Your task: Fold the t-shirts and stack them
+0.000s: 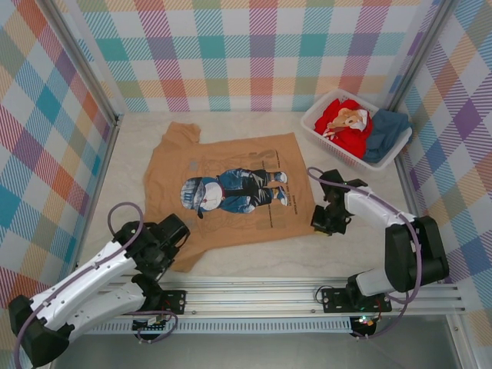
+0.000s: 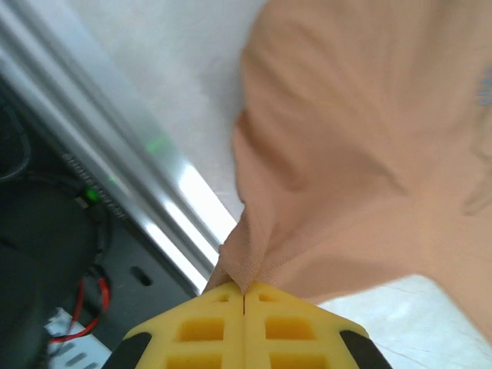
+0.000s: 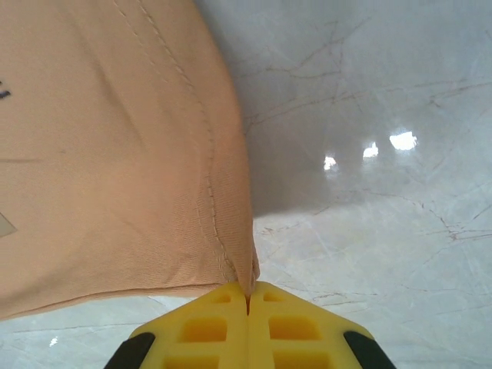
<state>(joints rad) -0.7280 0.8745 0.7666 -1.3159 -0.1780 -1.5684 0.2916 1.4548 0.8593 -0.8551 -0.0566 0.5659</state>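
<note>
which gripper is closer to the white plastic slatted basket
Right. The right gripper pinches the near right corner of the tan-brown printed t-shirt, in front of the white plastic slatted basket; the left gripper pinches its near left corner, far across.

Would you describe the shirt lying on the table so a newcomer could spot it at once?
On the pale table between the checked walls, the tan-brown t-shirt lies spread out, its near corners pinched by the left gripper and right gripper. Its blue-and-white cartoon print sets it apart from the red shirt and dark teal shirt bundled in the white basket.
</note>
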